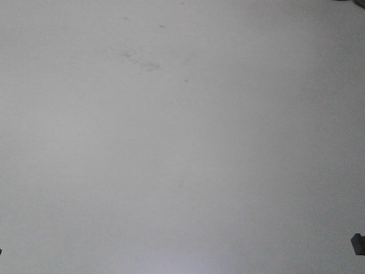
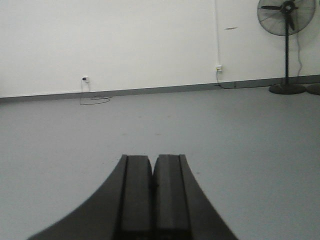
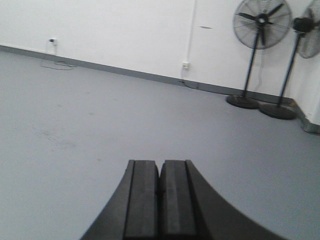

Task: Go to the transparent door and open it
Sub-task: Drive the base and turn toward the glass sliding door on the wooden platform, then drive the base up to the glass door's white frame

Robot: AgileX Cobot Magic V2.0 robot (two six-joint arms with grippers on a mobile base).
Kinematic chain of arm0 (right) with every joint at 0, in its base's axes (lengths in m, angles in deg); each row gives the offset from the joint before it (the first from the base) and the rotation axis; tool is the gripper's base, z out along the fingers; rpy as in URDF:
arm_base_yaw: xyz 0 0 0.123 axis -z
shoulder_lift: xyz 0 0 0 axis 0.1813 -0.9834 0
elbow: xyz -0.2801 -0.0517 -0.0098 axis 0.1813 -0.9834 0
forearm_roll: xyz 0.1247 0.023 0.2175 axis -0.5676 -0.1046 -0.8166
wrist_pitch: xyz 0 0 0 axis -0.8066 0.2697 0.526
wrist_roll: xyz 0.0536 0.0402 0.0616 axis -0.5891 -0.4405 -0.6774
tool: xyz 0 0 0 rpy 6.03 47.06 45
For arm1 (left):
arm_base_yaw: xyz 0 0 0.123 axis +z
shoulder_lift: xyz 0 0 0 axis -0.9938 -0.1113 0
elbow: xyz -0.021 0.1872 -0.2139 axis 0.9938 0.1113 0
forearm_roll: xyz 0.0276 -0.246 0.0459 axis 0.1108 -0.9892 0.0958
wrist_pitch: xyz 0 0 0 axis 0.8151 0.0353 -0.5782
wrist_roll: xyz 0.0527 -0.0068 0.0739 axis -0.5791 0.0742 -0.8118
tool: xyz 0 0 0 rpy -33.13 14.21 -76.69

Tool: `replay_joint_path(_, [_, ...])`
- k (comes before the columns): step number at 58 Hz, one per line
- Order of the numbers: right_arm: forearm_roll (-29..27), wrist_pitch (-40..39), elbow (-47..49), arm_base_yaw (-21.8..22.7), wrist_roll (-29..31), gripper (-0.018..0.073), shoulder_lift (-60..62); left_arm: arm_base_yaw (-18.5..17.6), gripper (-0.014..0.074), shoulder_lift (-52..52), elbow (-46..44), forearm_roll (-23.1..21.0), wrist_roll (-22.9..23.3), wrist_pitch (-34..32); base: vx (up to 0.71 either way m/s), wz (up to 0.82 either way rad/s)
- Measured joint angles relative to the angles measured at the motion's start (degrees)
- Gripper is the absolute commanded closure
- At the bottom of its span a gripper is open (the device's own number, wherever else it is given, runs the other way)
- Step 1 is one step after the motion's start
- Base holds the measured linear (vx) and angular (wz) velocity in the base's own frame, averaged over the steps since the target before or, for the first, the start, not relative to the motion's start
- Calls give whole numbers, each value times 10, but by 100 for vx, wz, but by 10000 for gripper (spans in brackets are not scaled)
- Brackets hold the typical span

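Two sets of jaws are pressed shut on nothing: the left gripper (image 2: 152, 170) and the right gripper (image 3: 160, 172), each at the bottom centre of its wrist view. Grey floor (image 1: 182, 137) fills the front view (the transparent door appears in none).

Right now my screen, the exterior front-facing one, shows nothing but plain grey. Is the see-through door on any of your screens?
Observer: No, the transparent door shows in no view. The left wrist view looks across a grey floor to a white wall.
Operator: Is anything standing by that wall?
Observer: Yes. In the right wrist view, a pedestal fan stands at the wall with a second fan beside it.
Operator: And the robot's claws, are they holding something?
Observer: No. The left gripper and the right gripper are both shut, with nothing between their fingers.
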Motion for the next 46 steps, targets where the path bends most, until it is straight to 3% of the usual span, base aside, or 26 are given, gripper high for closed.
replay_joint_path(46, [0,0,0,0,0,567,0,0,602,0,0,0,0,0,56,57])
